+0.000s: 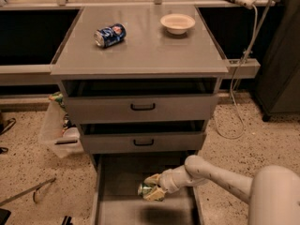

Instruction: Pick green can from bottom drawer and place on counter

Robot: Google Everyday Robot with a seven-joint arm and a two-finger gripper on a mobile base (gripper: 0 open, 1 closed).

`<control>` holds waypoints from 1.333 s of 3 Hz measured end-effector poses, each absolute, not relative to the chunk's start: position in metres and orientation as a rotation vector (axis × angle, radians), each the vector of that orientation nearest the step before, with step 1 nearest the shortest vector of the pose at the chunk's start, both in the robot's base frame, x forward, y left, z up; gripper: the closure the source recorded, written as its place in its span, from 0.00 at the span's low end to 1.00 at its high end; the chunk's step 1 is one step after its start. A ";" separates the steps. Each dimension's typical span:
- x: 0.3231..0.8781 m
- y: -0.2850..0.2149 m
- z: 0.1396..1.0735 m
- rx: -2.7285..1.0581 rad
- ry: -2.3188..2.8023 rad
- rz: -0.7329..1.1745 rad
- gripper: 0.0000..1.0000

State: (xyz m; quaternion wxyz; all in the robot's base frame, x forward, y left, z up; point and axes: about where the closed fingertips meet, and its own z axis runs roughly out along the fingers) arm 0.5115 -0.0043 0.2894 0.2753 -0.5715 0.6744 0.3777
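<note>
The green can (145, 189) is held up off the grey floor of the open bottom drawer (117, 175). My gripper (153, 187) reaches into the drawer from the right on a white arm, and its fingers are closed around the can. The can is partly hidden by the fingers. The counter (140, 46) is the flat grey top of the cabinet, above the two shallower drawers with black handles.
A blue can (109, 35) lies on its side on the counter's left part and a white bowl (177, 23) stands at its back right. A clear plastic bin (58, 128) sits on the floor left of the cabinet. A white cable (236, 102) hangs at the right.
</note>
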 end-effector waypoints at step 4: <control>0.537 -0.026 0.483 -1.567 1.645 0.883 1.00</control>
